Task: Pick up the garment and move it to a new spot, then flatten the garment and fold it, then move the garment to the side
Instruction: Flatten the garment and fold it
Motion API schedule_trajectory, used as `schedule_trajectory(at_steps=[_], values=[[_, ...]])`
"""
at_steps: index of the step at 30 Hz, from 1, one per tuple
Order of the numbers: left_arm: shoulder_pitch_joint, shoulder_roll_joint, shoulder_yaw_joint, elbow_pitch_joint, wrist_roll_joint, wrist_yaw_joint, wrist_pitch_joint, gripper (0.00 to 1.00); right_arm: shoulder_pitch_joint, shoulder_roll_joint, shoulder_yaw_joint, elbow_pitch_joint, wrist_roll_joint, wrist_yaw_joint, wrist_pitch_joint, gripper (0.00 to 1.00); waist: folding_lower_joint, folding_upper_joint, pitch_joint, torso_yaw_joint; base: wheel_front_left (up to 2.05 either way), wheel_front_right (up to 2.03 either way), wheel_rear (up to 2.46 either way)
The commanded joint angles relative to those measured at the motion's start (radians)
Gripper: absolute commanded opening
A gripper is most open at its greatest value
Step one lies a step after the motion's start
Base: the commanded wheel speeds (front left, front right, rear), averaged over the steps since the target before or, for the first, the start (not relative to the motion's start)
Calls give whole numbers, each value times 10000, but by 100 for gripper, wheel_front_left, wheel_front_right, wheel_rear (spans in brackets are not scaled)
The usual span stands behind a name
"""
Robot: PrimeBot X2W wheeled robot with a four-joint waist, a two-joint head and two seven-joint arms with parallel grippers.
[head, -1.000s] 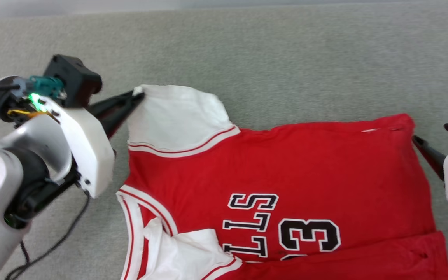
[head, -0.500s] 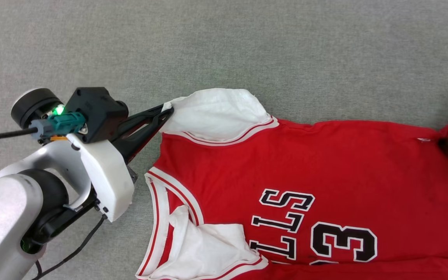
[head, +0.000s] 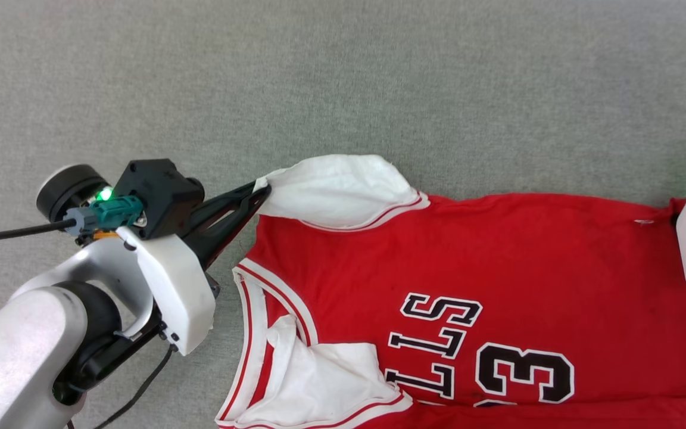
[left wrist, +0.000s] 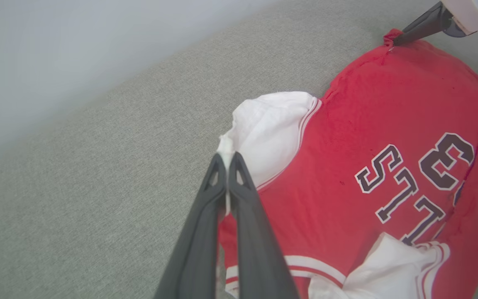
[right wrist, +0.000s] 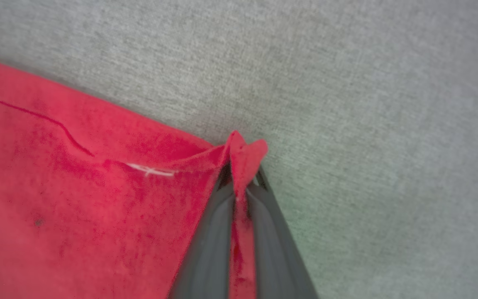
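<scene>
Garment position: The garment (head: 468, 250) lay front-up, spread across the grey woven surface (head: 379, 89), with its near part running off the bottom of the head view.
Left gripper: The left gripper (left wrist: 225, 160) had its jaws pressed together on the tip of the far white sleeve (head: 343, 190), pinching a small tuft of cloth.
Right gripper: The right gripper (right wrist: 239, 187) had its jaws clamped on the far hem corner, with red cloth peaked between its 2 fingers.
Handling: It was probably light, limp and soft, so it would sag between the 2 held points unless they were drawn apart. It looked sturdy enough, though such thin pinches could slip.
Where to hold: The sleeve tip and hem corner along the same far edge looked like a sound pair (they let the whole edge be kept taut).
Materials: The body was a matte red knit with white sleeves and red-and-white striped trim. The black lettering (head: 432, 345) was outlined in white and lay flat.
Shapes: The near sleeve (head: 319, 381) was crumpled over the neckline.
Surface: The weave was coarse, so it would likely drag on sliding cloth.
</scene>
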Motion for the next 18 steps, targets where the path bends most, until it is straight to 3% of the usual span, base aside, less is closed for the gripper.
schedule_trajectory(at_steps=[1, 9, 18], values=[[160, -22, 50, 31, -37, 71, -84, 0, 379, 17, -32, 216, 105, -7, -43, 0, 1, 0, -350, -90, 0, 0, 0], [1162, 100, 143, 329, -335, 521, -486, 0, 1237, -128, -669, -494, 646, -5, -731, 0, 1, 0, -1838, -296, 0, 0, 0], [3415, 463, 229, -215, -952, 1433, -971, 0, 3666, 570, -1494, -2022, 1066, -5, -1116, 0, 1, 0, -3123, -467, 0, 0, 0]])
